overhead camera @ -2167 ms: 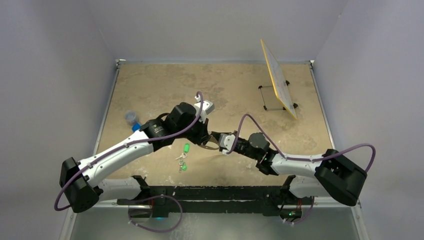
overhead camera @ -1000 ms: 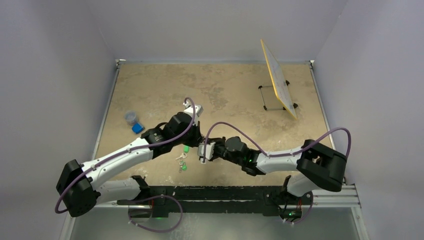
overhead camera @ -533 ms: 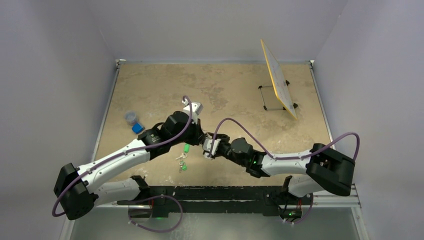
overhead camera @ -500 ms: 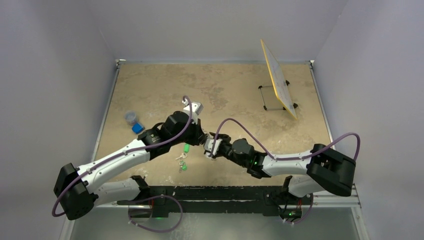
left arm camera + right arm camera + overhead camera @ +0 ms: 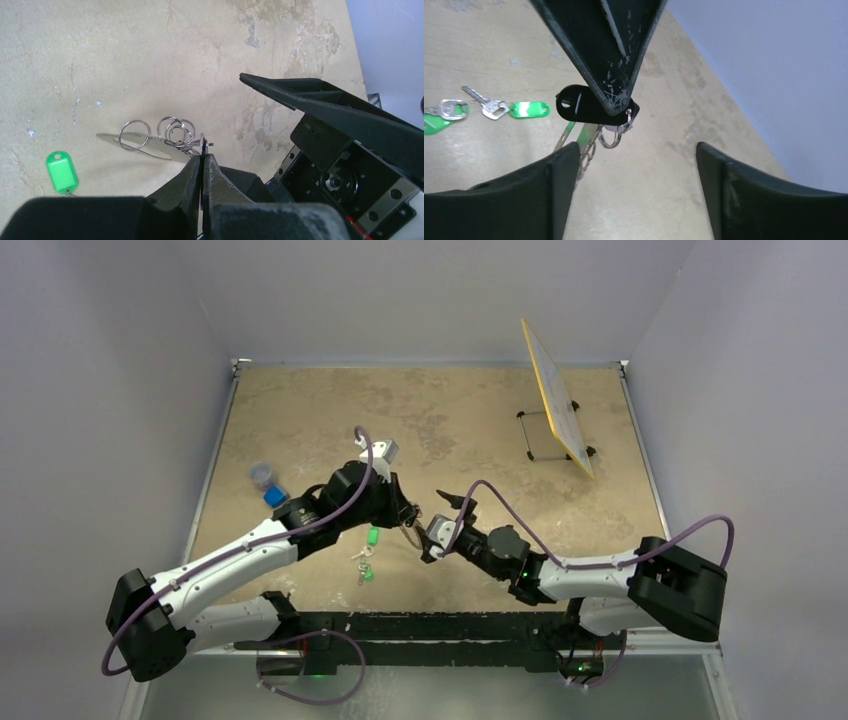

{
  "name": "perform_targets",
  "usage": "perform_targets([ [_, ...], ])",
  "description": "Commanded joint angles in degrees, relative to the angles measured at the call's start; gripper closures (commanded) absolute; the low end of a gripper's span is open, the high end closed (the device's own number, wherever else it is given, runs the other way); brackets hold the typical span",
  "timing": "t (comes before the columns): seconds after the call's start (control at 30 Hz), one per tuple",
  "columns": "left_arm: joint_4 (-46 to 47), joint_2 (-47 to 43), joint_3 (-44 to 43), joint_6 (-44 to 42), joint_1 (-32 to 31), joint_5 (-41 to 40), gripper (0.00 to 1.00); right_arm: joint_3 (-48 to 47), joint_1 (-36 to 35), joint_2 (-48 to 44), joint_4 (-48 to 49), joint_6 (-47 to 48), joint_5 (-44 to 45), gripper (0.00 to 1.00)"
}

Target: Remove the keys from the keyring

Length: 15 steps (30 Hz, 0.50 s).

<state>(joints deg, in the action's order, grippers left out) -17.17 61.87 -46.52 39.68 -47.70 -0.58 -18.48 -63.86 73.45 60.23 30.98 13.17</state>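
**Top view.** Both arms reach to the middle of the tan surface (image 5: 330,410), and their claws meet almost tip to tip.

**Left wrist view.** The left claw (image 5: 202,162) is pressed tight on a small ring of the keyring (image 5: 172,131), a cluster of thin silver rings hanging off its tips. A flat silver strip (image 5: 155,150) runs beneath the rings. Rings and strip hang clear of the surface.

**Right wrist view.** A key (image 5: 579,107) with a black oval head sits against the left claw's tip, with the rings dangling just below it. The right claw (image 5: 636,150) stands wide apart with nothing between its fingers, facing the keyring from close by. The green-tagged bunch (image 5: 529,109) lies apart on the surface. A whitish board with a yellow edge (image 5: 555,400) leans on a stand at the far right.
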Motion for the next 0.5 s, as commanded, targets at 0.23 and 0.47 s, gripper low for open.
perform_targets([
  [0.23,2.1,-1.7,-3.3,11.0,-0.2,-5.5,1.00,3.0,-2.4,-4.0,9.0,0.7,-1.7,0.01],
  [0.47,1.7,-1.4,-3.8,13.8,-0.1,-6.3,1.00,3.6,-3.0,-6.5,10.2,-0.8,-1.5,0.06],
])
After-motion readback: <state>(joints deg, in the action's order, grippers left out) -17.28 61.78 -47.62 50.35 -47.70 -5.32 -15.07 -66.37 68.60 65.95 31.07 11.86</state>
